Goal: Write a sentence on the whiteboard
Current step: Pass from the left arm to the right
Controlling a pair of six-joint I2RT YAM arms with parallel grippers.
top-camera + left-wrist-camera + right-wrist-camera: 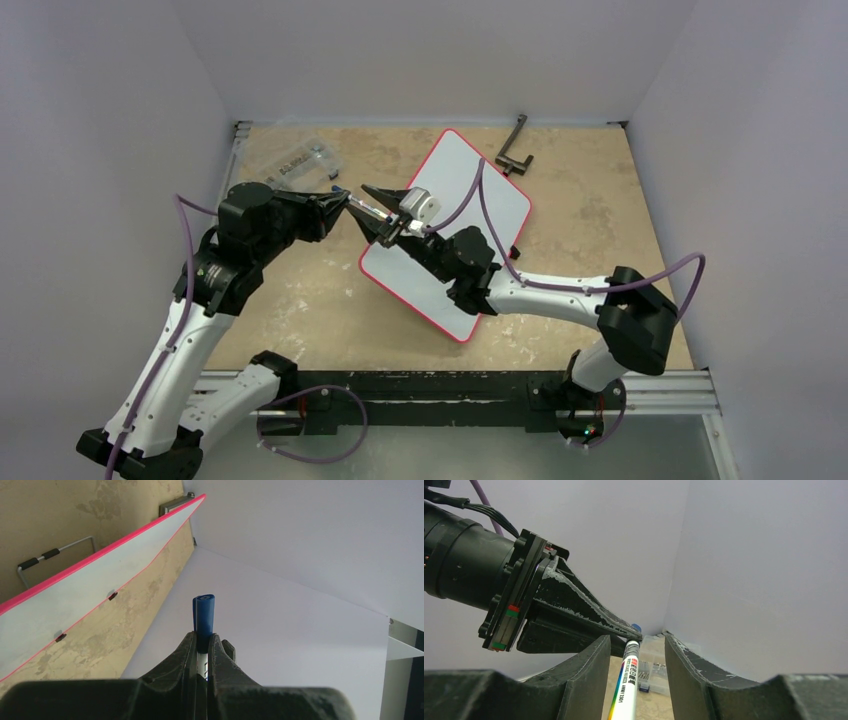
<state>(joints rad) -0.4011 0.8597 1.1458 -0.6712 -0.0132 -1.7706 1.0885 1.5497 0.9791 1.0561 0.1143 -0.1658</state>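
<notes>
The whiteboard [450, 165] lies slanted on the table, white with a red rim; it also shows in the left wrist view [75, 590]. No blue lettering shows on its visible surface, and my right arm covers part of it. My left gripper [343, 203] is shut on the blue cap [204, 612] of a white marker [372, 210], held above the board's left edge. My right gripper [382, 213] is open, its fingers standing on either side of the marker's barrel [626, 680] with gaps on both sides. The left gripper's tip [631, 629] meets the marker's top in the right wrist view.
A clear plastic box [300, 165] with small parts sits at the back left, also in the right wrist view [651, 675]. A black metal bracket [515, 145] lies behind the board. White walls close in the table on three sides.
</notes>
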